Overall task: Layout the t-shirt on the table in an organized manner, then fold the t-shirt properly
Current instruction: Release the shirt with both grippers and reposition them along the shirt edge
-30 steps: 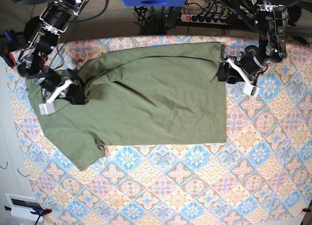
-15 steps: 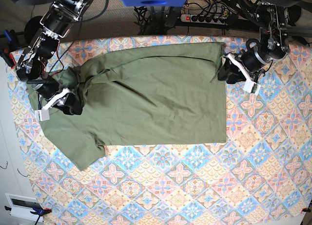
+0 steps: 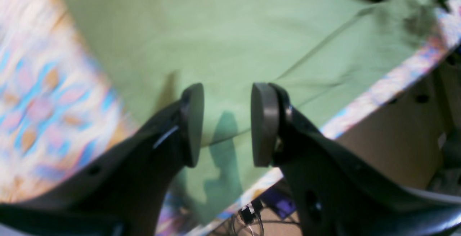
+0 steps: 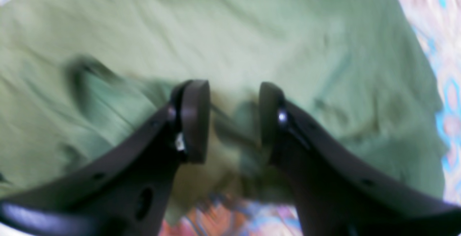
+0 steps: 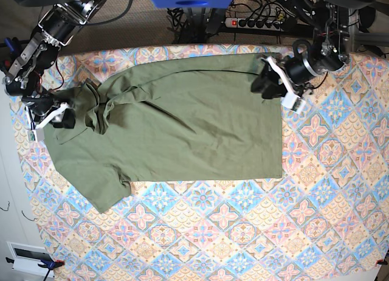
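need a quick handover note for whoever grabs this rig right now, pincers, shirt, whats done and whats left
Left pincer: open, empty, above the olive-green cotton t-shirt near its hem corner at the far table edge.
Right pincer: open, empty, over the rumpled collar end.
The shirt lies spread across the tile-patterned table cloth, body mostly flat; one sleeve lies flat at the near side, and fabric is bunched at the collar end.
Done: rough layout.
Left: smooth the bunched part, then all folding.
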Available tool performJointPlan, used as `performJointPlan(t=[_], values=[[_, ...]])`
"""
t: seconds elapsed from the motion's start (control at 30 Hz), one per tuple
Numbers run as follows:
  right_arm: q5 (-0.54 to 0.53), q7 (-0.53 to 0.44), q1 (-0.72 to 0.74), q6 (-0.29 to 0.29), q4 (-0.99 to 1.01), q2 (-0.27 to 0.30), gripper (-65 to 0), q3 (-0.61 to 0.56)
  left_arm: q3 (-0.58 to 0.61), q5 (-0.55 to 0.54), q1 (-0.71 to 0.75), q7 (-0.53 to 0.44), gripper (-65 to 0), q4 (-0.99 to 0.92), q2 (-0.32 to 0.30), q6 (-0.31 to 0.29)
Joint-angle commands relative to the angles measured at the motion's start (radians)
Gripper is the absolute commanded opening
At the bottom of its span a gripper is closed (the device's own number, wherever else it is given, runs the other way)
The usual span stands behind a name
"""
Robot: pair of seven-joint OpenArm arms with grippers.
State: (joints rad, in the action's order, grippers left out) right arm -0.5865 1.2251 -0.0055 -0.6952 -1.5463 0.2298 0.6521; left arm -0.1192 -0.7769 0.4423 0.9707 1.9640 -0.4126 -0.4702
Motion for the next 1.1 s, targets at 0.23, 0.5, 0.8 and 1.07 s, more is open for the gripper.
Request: performJointPlan(t=[0.23,0.5,0.8,1.07], values=[[0.148,-0.110,0.016,-0.003,0.016,0.018,-42.9,0.005,0.138,0.095,-0.029,-0.014,-44.6,-0.013,-0.006,-0.003],[0.267,-0.124,0.101,-0.003,0.137,0.033,-42.9,-0.004,0.232,0.337,-0.081,-0.023,-44.7,-0.190,-0.004,0.003],[0.267,-0.124,0.100,-0.003,0.180,0.092,-42.9,-0.004,0.229,0.497,-0.083,-0.164,-48.0,-0.378,-0.029,0.004],[0.267,-0.123,0.051,-0.003,0.192,0.122,-42.9,-0.005,0.157,0.494,-0.090,-0.178,-49.0,-0.473,-0.070,0.004]])
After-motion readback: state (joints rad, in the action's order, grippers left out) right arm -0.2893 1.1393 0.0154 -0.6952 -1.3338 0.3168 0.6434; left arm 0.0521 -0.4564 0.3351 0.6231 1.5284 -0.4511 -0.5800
